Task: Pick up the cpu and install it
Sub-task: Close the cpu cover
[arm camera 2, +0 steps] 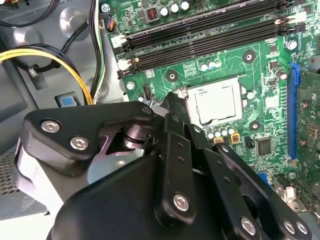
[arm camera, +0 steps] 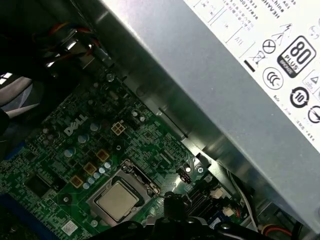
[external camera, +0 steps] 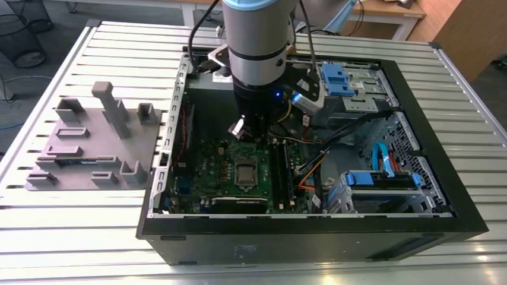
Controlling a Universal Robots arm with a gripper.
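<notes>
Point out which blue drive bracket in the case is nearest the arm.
The blue bracket at the case's far side, right beside the arm. The other blue bracket sits by the case's near corner on the exterior view's right, farther off.

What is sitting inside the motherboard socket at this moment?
The cpu lies flat inside the socket frame, its silver top showing in both wrist views. The contacts under it are covered. The gripper hangs above the board.
</notes>
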